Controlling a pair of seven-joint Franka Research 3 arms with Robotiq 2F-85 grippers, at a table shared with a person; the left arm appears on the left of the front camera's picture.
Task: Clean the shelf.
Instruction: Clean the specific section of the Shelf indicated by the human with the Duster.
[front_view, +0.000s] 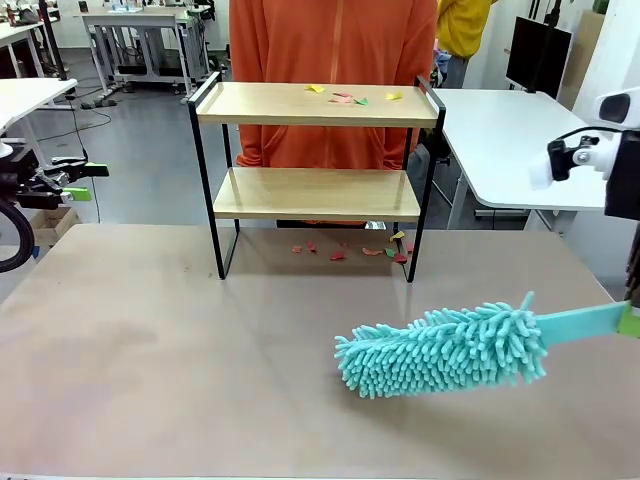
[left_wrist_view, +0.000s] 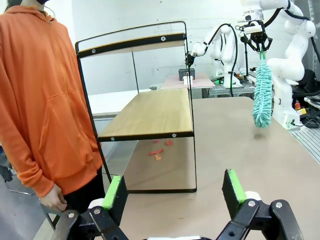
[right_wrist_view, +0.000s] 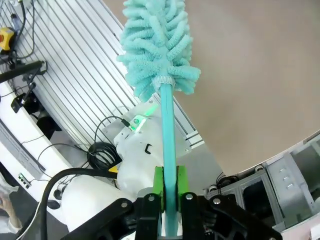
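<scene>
Counter surface, tan and matt (front_view: 150, 350), inspected from the robot's side outward.

Nearest, on the right half, a teal chenille duster with a flat teal plastic handle (front_view: 445, 352) sits low over the counter. Its fluffy head points toward the middle and its handle runs off to the right edge. Whether the head touches the counter cannot be told.

Right end effector (right_wrist_view: 169, 182): both green pads are pressed against the handle, one on each side, gripping it near its end.

Left end effector (left_wrist_view: 175, 192): jaws spread wide, nothing between them. In the front view it sits at the far left, beyond the counter's left edge and well apart from the duster. It faces the side of the shelf.

Further back, near the counter's far edge and about centred, stands the two-tier shelf of light wood boards in a thin black metal frame (front_view: 260, 105), upright on its looped legs. Small paper scraps in yellow, red and green (front_view: 345, 98) lie on the right half of the top board. More red and green scraps (front_view: 350, 250) lie on the counter beneath the shelf, toward its right legs.

Behind the shelf, a person in an orange hooded top (front_view: 330, 40) stands close to the counter's far edge, one hand (left_wrist_view: 52, 200) hanging at the side. Beyond, to the right, are a white table (front_view: 510, 130) and a black monitor (front_view: 537, 55).
</scene>
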